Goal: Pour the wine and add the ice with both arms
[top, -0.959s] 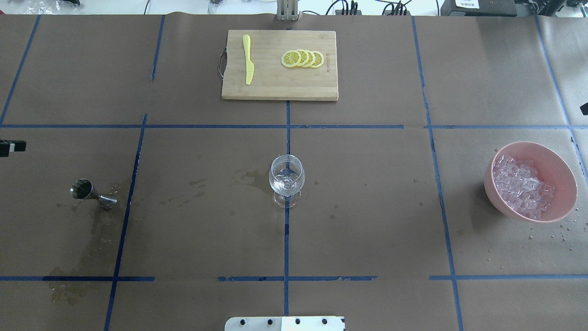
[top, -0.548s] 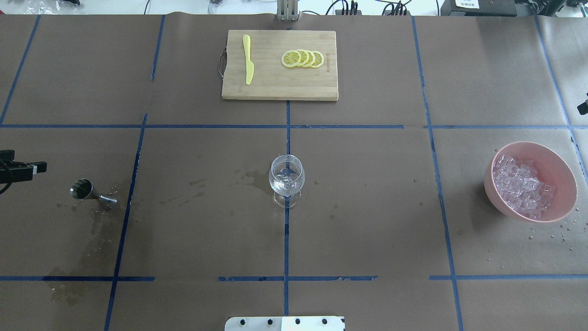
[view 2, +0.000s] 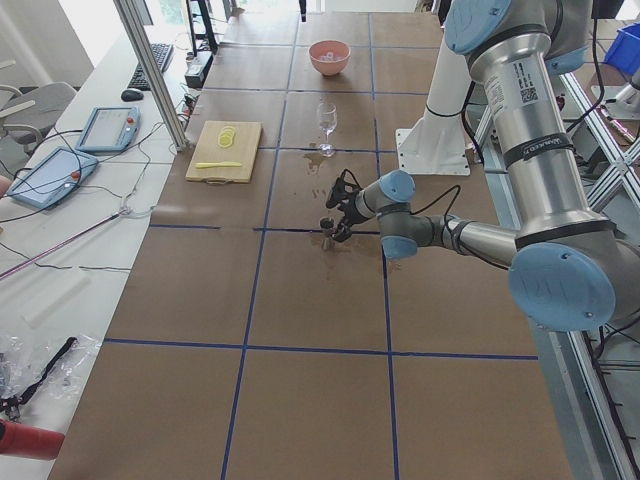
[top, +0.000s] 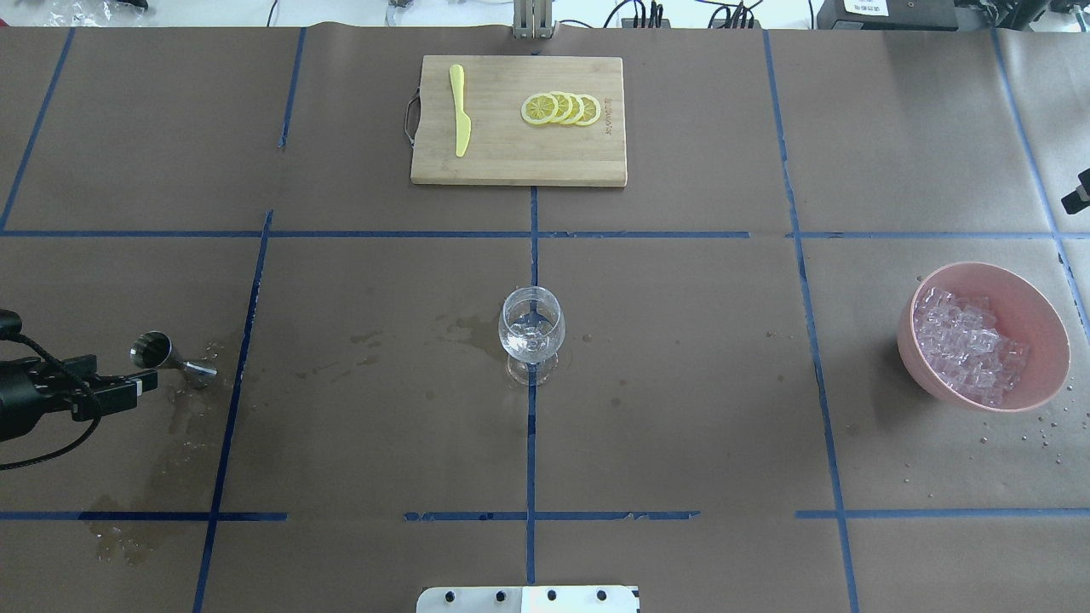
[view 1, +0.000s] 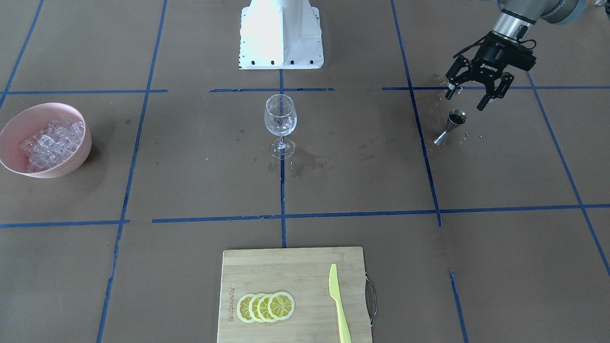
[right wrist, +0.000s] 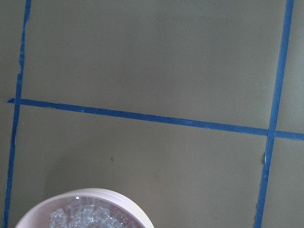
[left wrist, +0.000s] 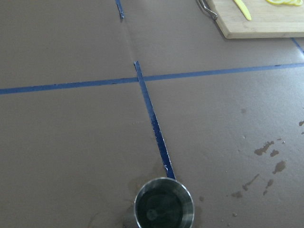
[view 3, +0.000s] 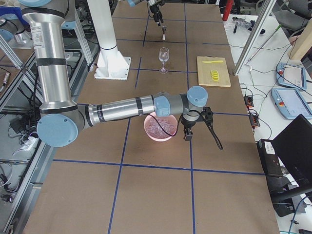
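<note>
**Left claw closing on the jigger**

Front-facing: finds the left claw (view 1: pixel 465 101) spread wide, hanging just above and behind the jigger (view 1: pixel 450 126), not touching it. Places that jigger upright, well out to the robot's left of the wine glass (view 1: pixel 280 119), with the pink bowl (view 1: pixel 71 162) of ice (view 1: pixel 50 143) about as far to the glass's other side.

Overhead: shows the left claw beside the jigger, where a second ago only a tip poked in at the frame's edge. Reads as the reach for the pour under way, grasp not yet made. Catches a mere sliver of the right claw (top: pixel 1077 191), beyond the bowl from the glass; cannot tell its opening.

Right side: puts the right claw just beside the bowl, apparently carrying no ice.

Left wrist: looks nearly straight down into the jigger's cup, contents too dark to judge.

Right wrist: takes in only the bowl's rim and ice at the bottom edge.
</note>
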Robot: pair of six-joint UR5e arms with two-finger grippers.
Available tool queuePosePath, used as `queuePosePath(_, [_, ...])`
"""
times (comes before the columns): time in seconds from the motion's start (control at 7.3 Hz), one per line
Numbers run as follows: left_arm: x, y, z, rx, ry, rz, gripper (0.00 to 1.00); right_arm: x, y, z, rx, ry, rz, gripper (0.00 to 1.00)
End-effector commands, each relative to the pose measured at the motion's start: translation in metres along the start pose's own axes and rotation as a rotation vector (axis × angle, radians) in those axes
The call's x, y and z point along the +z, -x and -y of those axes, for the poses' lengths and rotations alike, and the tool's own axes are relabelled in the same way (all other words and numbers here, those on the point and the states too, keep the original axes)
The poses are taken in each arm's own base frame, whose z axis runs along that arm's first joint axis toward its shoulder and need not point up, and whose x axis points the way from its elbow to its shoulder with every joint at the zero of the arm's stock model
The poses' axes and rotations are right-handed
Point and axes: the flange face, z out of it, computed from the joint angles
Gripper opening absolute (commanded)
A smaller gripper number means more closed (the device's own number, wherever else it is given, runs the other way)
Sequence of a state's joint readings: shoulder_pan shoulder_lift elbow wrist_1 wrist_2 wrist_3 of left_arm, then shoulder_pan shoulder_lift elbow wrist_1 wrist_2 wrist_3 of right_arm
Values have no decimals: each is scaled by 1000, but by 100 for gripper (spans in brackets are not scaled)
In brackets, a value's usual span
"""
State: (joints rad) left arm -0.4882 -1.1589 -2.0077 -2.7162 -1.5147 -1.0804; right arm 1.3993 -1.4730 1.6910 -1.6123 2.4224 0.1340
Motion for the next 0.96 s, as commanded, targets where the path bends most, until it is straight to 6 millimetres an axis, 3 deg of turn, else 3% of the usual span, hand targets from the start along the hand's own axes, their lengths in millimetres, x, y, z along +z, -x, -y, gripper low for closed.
queuePosePath(0.0, [10, -14, -29, -68, -24, 25, 100, -3, 5, 0, -8, -5, 2, 100])
queuePosePath(0.14, [21, -23, -52, -76, -63, 47, 100, -3, 5, 0, -9, -4, 2, 100])
queuePosePath(0.27, [34, -14, -59, -67, -110, 88, 100, -3, 5, 0, -10, -6, 1, 100])
queuePosePath(0.82, [88, -17, -74, -38, -336, 177, 100, -3, 4, 0, -10, -5, 1, 100])
